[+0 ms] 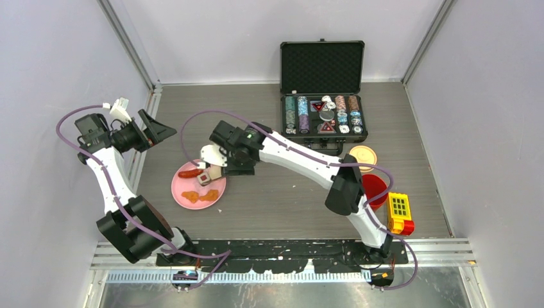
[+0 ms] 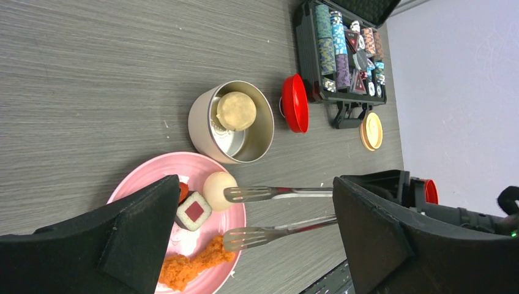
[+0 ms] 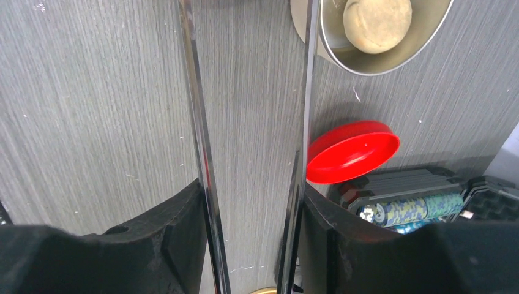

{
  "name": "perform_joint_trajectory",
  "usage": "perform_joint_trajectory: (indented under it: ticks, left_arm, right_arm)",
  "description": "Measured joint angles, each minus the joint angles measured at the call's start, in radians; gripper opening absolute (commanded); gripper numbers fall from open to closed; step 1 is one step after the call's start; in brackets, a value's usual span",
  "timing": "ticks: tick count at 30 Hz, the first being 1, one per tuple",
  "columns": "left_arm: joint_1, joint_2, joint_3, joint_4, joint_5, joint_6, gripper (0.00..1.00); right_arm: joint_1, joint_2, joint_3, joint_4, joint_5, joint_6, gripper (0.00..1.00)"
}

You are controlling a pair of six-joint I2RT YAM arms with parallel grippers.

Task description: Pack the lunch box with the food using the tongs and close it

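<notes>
The right gripper [image 3: 251, 208] is clamped on the one pair of tongs [image 2: 275, 193], whose tips are over the pink plate [image 2: 141, 177]. The left gripper [image 1: 160, 128] gapes wide, holding nothing. The plate holds one sausage [image 1: 190, 173], one egg [image 2: 218, 188], one cube [image 2: 194, 210] and two nuggets [image 1: 199, 196]. One pale lump [image 2: 235, 110] sits in the steel bowl [image 2: 202, 119].

walls [image 1: 256, 38]: plain white | tabletop [image 1: 276, 199]: grey wood-grain | corner rails [image 1: 127, 42]: aluminium

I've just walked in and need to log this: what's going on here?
The right gripper holds the tongs, tips apart over the pink plate, one by a pale egg piece. One pale lump already sits in the steel bowl. The left gripper is open and empty. The red lid and beige lid lie on the table.
</notes>
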Motion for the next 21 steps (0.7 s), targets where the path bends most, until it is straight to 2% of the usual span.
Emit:
perform_joint_trajectory:
  ticks: [12,21]
  left_arm:
    - [0.0,0.003,0.0,0.005,0.0,-0.015,0.97]
    - [0.0,0.005,0.0,0.008,0.0,-0.018,0.97]
  right_arm:
    - [-0.06,-0.024,-0.031,-0.006,-0.058,0.045,0.58]
    - [-0.077,-0.012,-0.031,-0.019,-0.086,0.042,0.55]
